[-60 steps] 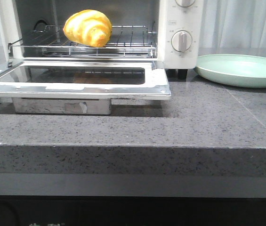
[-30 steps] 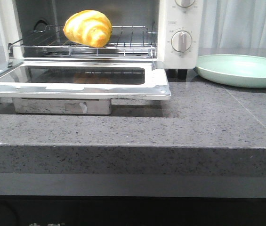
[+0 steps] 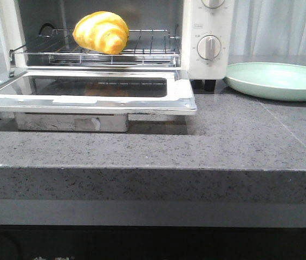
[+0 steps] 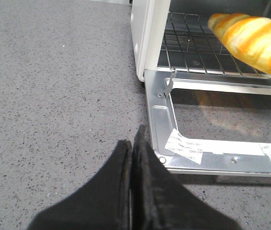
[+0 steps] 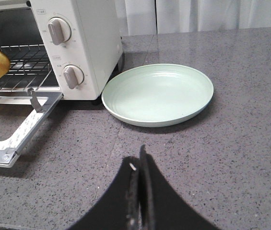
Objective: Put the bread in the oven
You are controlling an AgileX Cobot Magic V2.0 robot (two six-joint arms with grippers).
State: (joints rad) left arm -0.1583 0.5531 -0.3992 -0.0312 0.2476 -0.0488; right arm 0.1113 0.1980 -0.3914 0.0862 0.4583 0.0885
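bread (image 3: 101,32) — sits on the wire rack (image 3: 142,46) inside the oven (image 3: 207,32), same spot as a second ago | door (image 3: 88,95) — hangs open, flat | left tool (image 4: 132,146) and right tool (image 5: 136,165) — both pressed together, holding nothing, back over the worktop (image 3: 223,141) | plate (image 3: 277,80) bare | only the right tool moved
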